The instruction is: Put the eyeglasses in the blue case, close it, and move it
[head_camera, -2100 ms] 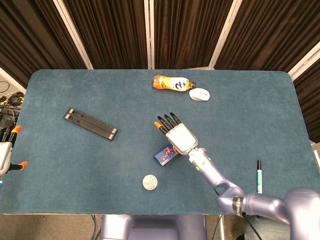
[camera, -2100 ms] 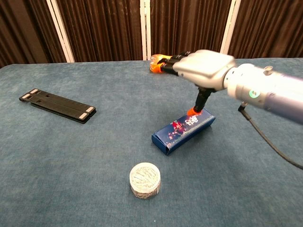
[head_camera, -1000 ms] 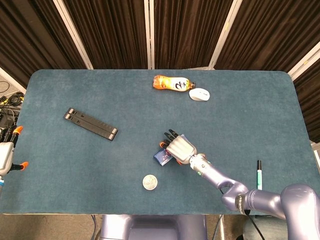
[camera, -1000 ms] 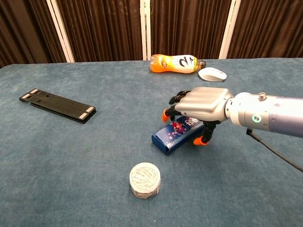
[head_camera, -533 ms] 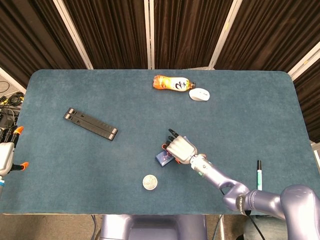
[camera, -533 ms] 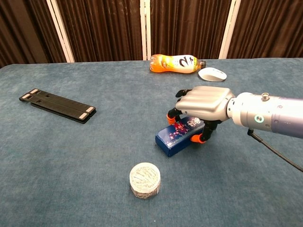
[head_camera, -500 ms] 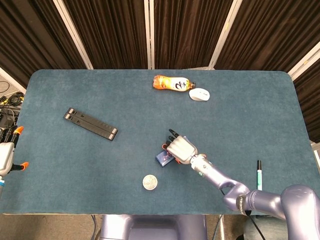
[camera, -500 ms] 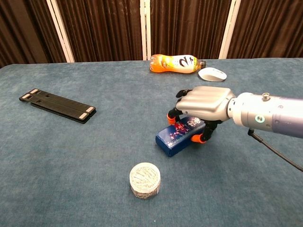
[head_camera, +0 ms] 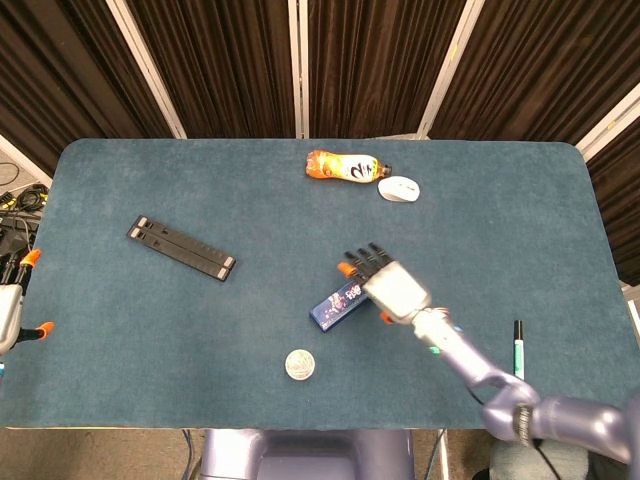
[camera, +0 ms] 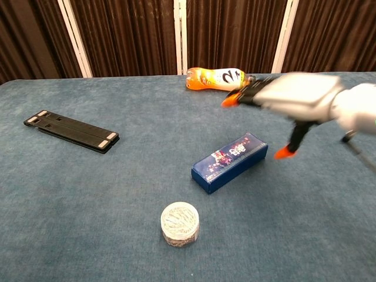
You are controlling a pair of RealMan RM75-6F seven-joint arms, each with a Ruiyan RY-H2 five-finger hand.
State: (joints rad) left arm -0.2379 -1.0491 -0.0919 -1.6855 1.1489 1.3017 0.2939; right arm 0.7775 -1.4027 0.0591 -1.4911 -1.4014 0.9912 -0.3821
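The closed blue rectangular case with a printed lid point(camera: 230, 161) lies flat on the teal-carpeted worktop point(camera: 88, 194), near its middle and angled diagonally, with nothing touching it. The silver right hand with orange fingertips point(camera: 288, 100) hangs above and to the right of the case, blurred, its fingers spread apart and its thumb pointing downward, holding nothing. The left hand point(head_camera: 12, 300) shows only as a sliver at the left edge of the head view, but its thumb and fingers can be seen spread apart. A round clear container of small metal clips point(camera: 180, 223) sits in front of the case. A flat black folding stand point(camera: 71, 130) lies to the left; an orange drink bottle on its side point(camera: 215, 78) lies at the far edge, and a white computer mouse point(head_camera: 399, 188) lies just beside it.
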